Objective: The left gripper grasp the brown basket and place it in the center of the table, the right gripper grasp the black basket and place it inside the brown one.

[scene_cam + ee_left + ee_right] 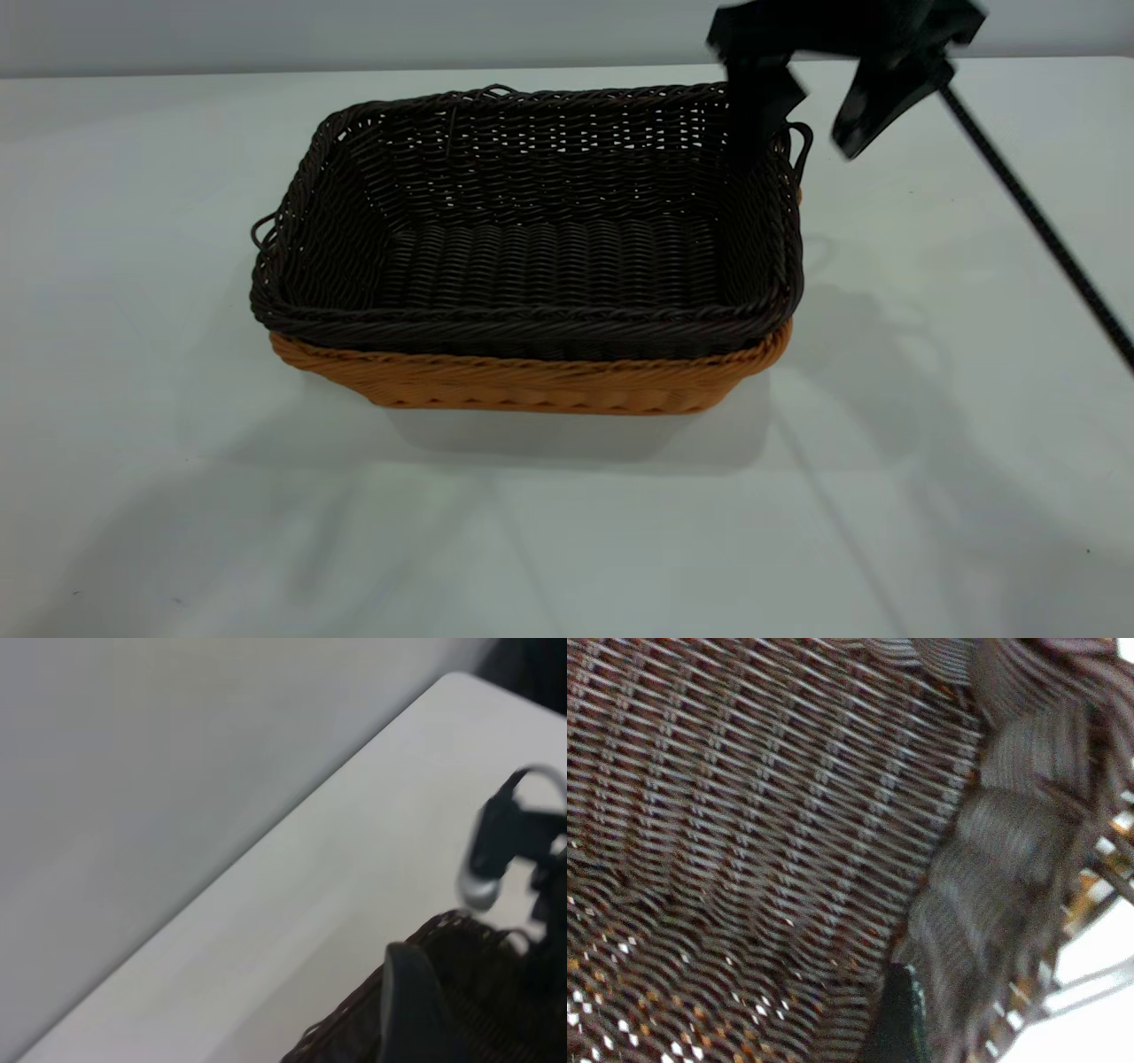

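The black basket sits nested inside the brown basket in the middle of the table. Only the brown basket's front wall and rim show beneath it. My right gripper hangs over the black basket's far right corner, open. One finger is inside the basket and the other outside, with the rim and loop handle between them. In the right wrist view one finger lies against the dark woven wall. My left gripper is out of the exterior view, above the black basket's rim.
The right arm's braided cable slants down across the table at the right. The left wrist view shows the table's far edge and the right arm farther off.
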Controlling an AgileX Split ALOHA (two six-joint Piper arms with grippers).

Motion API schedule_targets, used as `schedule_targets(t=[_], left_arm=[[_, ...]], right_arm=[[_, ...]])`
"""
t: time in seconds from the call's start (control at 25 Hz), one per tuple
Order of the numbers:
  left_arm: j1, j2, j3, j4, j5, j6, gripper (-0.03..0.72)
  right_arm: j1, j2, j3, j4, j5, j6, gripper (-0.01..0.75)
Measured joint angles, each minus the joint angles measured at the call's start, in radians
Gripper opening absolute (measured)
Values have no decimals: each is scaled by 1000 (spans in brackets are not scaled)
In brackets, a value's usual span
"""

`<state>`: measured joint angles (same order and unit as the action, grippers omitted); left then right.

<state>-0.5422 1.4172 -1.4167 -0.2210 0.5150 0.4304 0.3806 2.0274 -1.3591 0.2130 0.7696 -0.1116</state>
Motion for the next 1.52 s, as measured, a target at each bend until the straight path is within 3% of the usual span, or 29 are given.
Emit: schedule_targets(t=[0.28, 0.6, 0.8, 1.04, 1.52], left_arm=[[0, -155, 0, 216, 291, -87, 357], [0, -293, 0, 458, 650, -267, 357], [0, -371, 11, 502, 652, -351, 357], [0, -522, 130, 500, 652, -430, 357], [0, -695, 612, 412, 652, -567, 413]], right_arm=[[0, -281, 0, -85, 110, 7, 563], [0, -668, 0, -92, 318, 66, 563], [0, -858, 0, -92, 461, 104, 563], [0, -1071, 72, -96, 487, 112, 563], [0, -1466, 672, -199, 467, 166, 563]])
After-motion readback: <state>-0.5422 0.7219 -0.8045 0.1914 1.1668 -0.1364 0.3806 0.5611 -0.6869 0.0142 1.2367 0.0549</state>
